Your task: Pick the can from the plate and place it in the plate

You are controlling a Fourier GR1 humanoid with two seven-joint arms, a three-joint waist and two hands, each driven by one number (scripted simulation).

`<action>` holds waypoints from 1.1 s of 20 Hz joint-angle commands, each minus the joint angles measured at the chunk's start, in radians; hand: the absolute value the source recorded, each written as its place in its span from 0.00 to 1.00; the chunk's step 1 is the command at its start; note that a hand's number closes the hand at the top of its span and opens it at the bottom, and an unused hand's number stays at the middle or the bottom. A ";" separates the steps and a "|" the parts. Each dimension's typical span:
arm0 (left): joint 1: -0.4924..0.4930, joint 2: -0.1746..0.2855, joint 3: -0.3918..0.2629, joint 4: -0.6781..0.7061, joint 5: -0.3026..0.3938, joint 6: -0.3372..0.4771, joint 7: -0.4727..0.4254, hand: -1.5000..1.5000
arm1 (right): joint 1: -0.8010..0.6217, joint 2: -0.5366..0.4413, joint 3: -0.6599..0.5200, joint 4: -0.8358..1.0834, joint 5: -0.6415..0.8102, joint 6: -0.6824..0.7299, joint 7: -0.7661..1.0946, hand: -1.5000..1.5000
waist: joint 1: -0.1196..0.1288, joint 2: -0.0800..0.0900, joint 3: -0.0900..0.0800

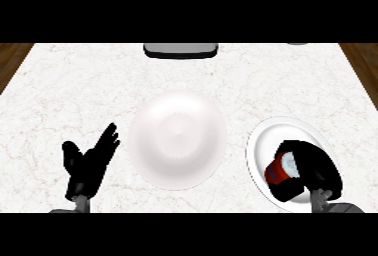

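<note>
Working across the bench (74, 75), aim for the big middle plate (177, 140). At the right plate (277, 131) your right hand (317, 167) is curled round the red can (279, 172), so lift it straight up before you swing left. Left hand (87, 165) just rests open, bottom left.

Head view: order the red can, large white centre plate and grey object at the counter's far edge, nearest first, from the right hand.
1. Red can, held in the right hand.
2. Large white centre plate, to its left.
3. Grey object, far edge.
</note>
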 commanded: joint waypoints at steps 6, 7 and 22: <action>-0.018 -0.010 -0.043 0.016 -0.012 -0.032 0.011 0.50 | -0.134 0.263 0.490 -0.045 0.252 -0.174 0.214 1.00 | 0.101 -0.005 -0.002; -0.030 -0.017 -0.048 0.021 -0.016 -0.028 0.012 0.50 | -0.176 0.264 0.523 -0.064 0.278 -0.222 0.227 1.00 | 0.096 -0.009 -0.002; -0.040 -0.018 -0.028 0.041 -0.015 -0.013 0.014 0.50 | -0.347 0.267 0.720 -0.050 0.610 -0.694 0.623 1.00 | 0.059 -0.007 0.003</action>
